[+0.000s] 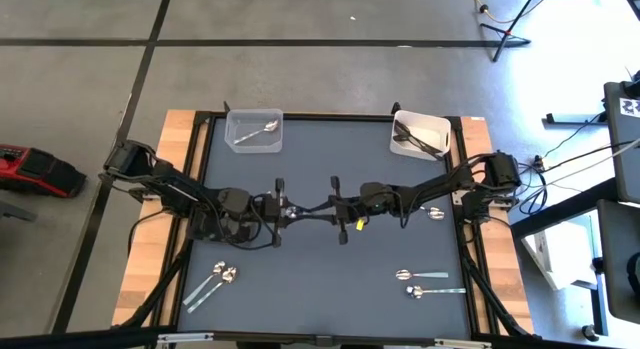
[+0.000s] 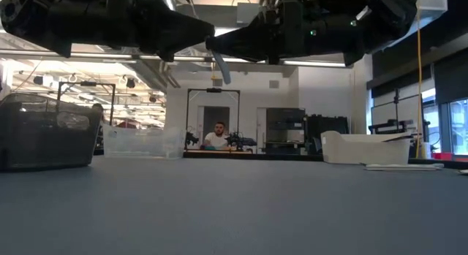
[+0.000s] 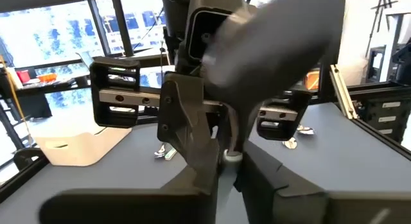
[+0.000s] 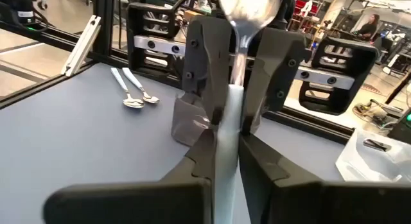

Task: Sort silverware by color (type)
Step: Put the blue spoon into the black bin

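Observation:
Both arms meet over the middle of the table, with one shiny silver spoon [image 1: 300, 213] spanning the gap between them. My left gripper [image 1: 287, 213] and my right gripper [image 1: 335, 211] face each other fingertip to fingertip, each shut on this spoon. Its bowl [image 4: 250, 7] stands up past the left fingers. The low view shows the spoon [image 2: 220, 67] well above the table. A clear bin [image 1: 253, 129] at the far edge holds a silver spoon. A white bin [image 1: 418, 135] holds dark utensils. My left gripper pinches the spoon's neck [image 4: 237, 65], just below the bowl, between its two fingers [image 4: 205, 70], coming level from the table's left. The spoon is lifted clear of the table. My right gripper pinches the spoon's handle [image 4: 226, 144] between its two fingers [image 4: 192, 166], coming level from the table's right, opposite the left gripper. The handle runs on between the left fingers, and the bowl shows beyond them.
Two silver spoons [image 1: 218, 280] lie near the table's near left corner, two more [image 1: 425, 283] at the near right, and one [image 1: 435, 213] beside the right arm. A dark bin [image 2: 47, 138] shows in the low view. A person sits in the room behind the table.

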